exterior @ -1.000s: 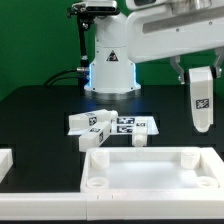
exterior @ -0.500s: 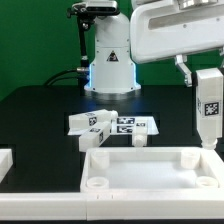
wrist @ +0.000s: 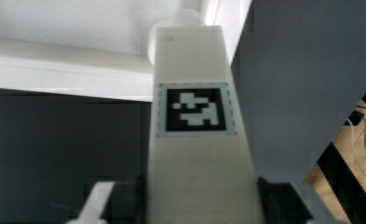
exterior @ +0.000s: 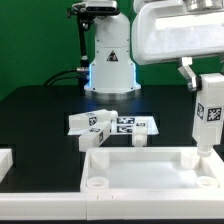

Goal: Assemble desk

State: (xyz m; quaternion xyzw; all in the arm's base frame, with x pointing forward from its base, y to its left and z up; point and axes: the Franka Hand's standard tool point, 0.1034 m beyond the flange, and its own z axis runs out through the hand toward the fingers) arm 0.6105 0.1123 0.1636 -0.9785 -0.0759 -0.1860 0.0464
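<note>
My gripper point(exterior: 204, 76) is shut on a white square leg point(exterior: 210, 115) and holds it upright by its upper end at the exterior view's right. The leg's lower end hangs just over the far right corner of the white rimmed desk panel point(exterior: 140, 153), which lies flat at the front. In the wrist view the leg point(wrist: 198, 150) runs away from my gripper point(wrist: 198, 205), its black-and-white tag point(wrist: 196, 108) facing the camera, with a dark finger on each side. Three more legs point(exterior: 97, 123) point(exterior: 140, 136) lie beyond the panel.
The marker board point(exterior: 133, 123) lies on the black table behind the panel, partly under the loose legs. The arm's white base point(exterior: 110, 62) stands at the back. A white block point(exterior: 5, 162) sits at the left edge. Round sockets point(exterior: 97, 183) mark the panel's near corners.
The gripper has carried the leg to the exterior view's right, bringing its lower end close over the panel's far right corner. Nothing else has moved.
</note>
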